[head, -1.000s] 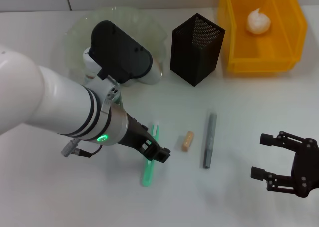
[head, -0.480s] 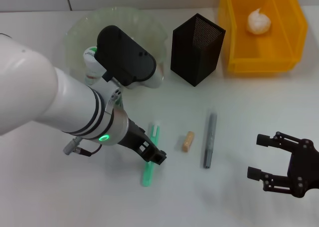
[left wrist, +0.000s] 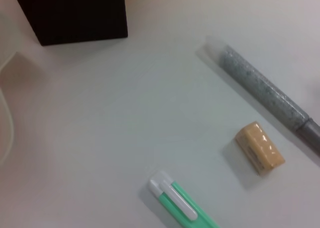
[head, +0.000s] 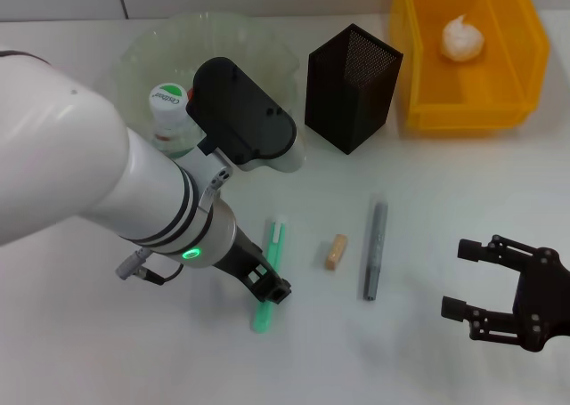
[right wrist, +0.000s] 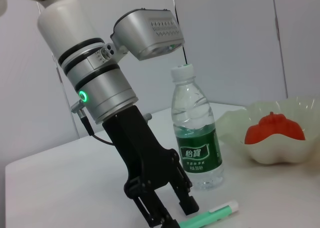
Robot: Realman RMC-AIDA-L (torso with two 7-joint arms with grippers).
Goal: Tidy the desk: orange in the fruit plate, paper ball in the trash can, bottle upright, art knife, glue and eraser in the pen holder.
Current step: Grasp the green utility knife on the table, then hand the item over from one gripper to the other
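On a white desk (head: 427, 182), the left gripper (head: 270, 287) hangs directly over a green stick (head: 268, 274), probably the art knife. The stick's long axis runs from the near edge toward the far edge. The right wrist view shows the left gripper's fingers (right wrist: 187, 200) apart, straddling the near end of the stick just above the desk. Beside the stick, toward the right edge, lie the tan eraser (head: 335, 251) and then a grey stick (head: 374, 247), probably the glue, lying parallel. The black pen holder (head: 350, 85) stands near the far edge. The right gripper (head: 481, 303) idles, fingers apart, at the near right corner. The right wrist view shows the orange (right wrist: 274, 128) in the fruit plate (right wrist: 235, 125) and the bottle (right wrist: 195, 140) upright. The paper ball (head: 462, 37) sits in the trash can (head: 419, 76).
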